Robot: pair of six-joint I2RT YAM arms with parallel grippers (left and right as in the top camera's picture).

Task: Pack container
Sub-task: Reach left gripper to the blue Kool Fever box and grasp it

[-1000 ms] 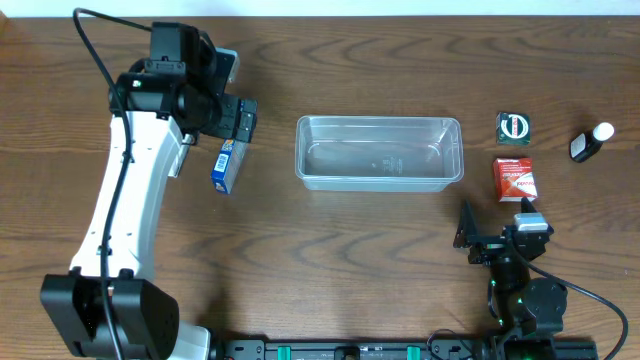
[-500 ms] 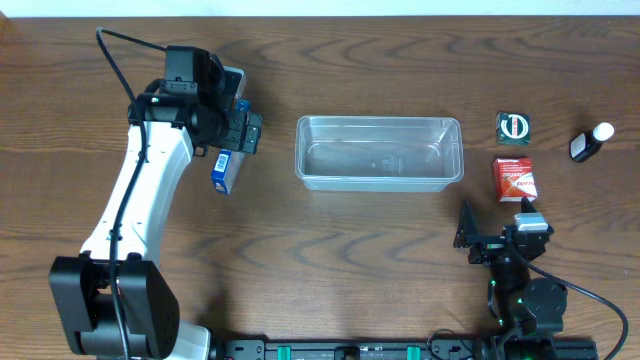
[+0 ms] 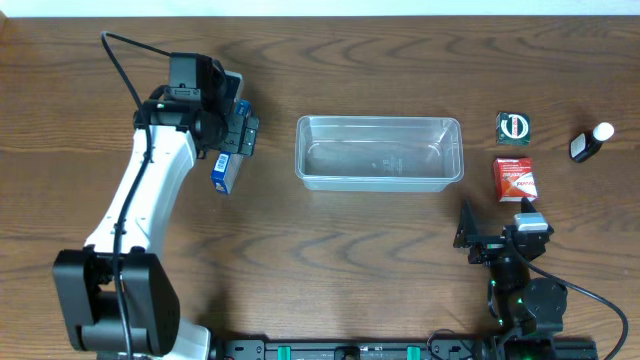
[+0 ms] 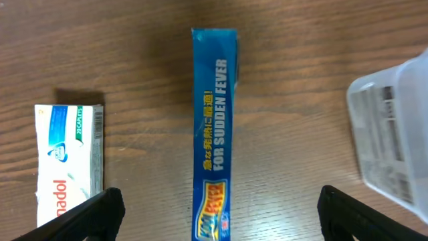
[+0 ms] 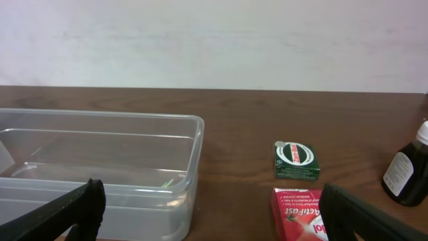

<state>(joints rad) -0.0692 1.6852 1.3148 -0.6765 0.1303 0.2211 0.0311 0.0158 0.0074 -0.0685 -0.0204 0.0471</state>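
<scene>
1. The left gripper (image 4: pixel 221 214) hangs wide open over a blue box (image 4: pixel 214 120), which lies lengthwise between its fingers and touches neither.
2. A white box (image 4: pixel 70 161) lies just outside one finger. The clear container (image 4: pixel 394 134) sits beyond the other.
3. The right gripper (image 5: pixel 214 214) is wide open and holds nothing.
4. Ahead of it are the container's near end, a red box (image 5: pixel 301 214), a green box (image 5: pixel 296 161) and a dark bottle (image 5: pixel 408 171).

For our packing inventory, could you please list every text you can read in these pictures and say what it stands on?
"FOR SUDDEN FEVER": blue box, beside yellow Japanese characters.
"20 CAPLETS" and "adol" (start cut off): white box.
"Actifast": red box.
Green box and bottle labels: too blurred to read.
</scene>
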